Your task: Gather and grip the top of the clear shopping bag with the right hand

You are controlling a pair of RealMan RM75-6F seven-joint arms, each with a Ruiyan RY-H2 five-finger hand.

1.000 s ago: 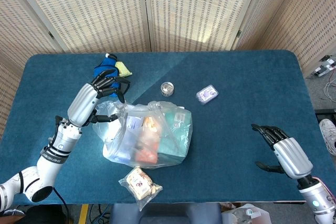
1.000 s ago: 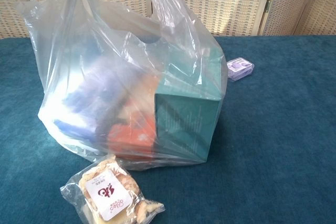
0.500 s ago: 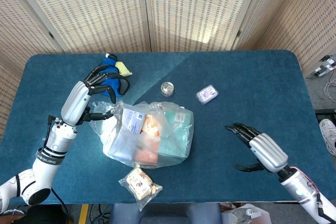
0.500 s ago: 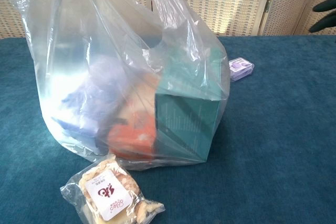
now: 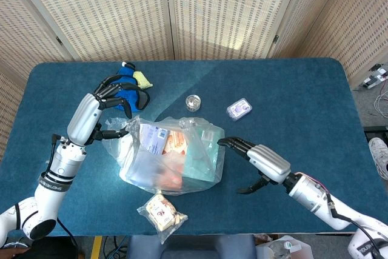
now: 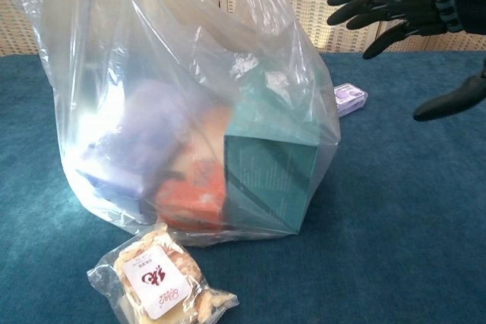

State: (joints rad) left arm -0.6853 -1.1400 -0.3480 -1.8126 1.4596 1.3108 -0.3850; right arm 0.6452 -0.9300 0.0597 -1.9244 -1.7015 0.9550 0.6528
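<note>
The clear shopping bag [image 5: 173,159] stands mid-table, holding a teal box [image 6: 269,168], an orange pack and a purple pack. In the chest view the bag [image 6: 182,89] is pulled up tall, its top out of frame. My left hand [image 5: 97,106] holds the bag's upper left edge, lifted off the table. Just right of the bag hovers my right hand [image 5: 262,161], fingers spread and pointing at the bag, nothing in it. The chest view shows that right hand [image 6: 402,1] level with the bag's upper part, apart from the plastic.
A snack packet [image 5: 161,211] lies in front of the bag near the table's front edge. Behind the bag are a small round tin [image 5: 193,102], a purple case [image 5: 239,109] and a blue and yellow item [image 5: 128,80]. Blue cloth [image 5: 303,101] covers the table.
My right hand has swept left from the table's right side to just beside the bag. My left hand has barely moved, and the bag stands about as tall as before.
</note>
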